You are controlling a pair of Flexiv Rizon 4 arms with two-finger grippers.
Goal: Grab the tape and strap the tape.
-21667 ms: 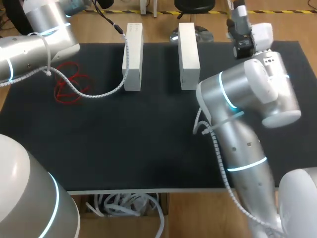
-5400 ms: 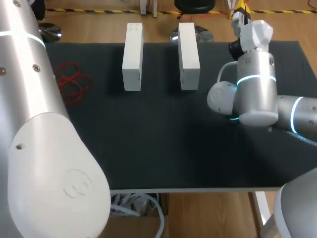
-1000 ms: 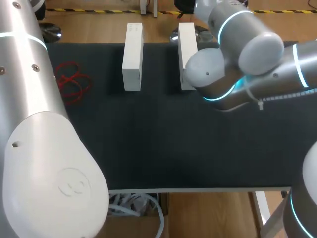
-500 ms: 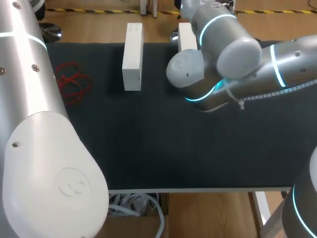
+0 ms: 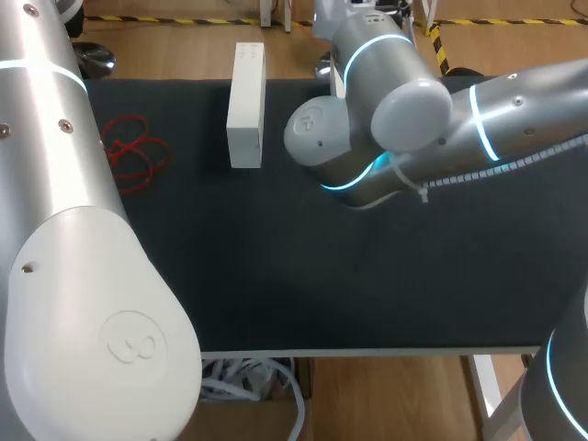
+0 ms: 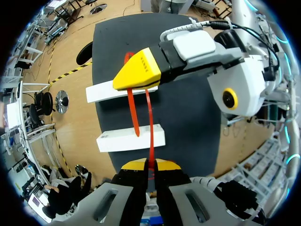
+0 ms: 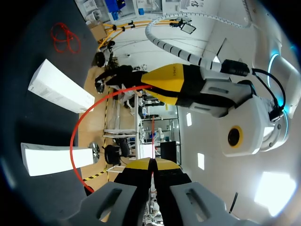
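Observation:
A thin red tape [image 6: 151, 127] is stretched in the air between my two grippers, high above the black table [image 5: 276, 276]. In the left wrist view my left gripper [image 6: 150, 164] is shut on one end, and my right gripper [image 6: 138, 73] ahead of it pinches the other end. In the right wrist view my right gripper [image 7: 153, 164] is shut on the tape [image 7: 74, 136], which curves in a wide loop from the left gripper [image 7: 164, 82]. In the head view my right arm [image 5: 386, 101] crosses the table's far middle and my left arm [image 5: 64, 239] fills the left side.
One long white block [image 5: 246, 106] lies at the back of the table; a second one [image 6: 131, 139] shows in the wrist views but is hidden behind my right arm in the head view. A tangle of red tapes [image 5: 133, 152] lies at the left.
My right arm has swung leftward over the back of the table and now covers the right white block. The left gripper has turned.

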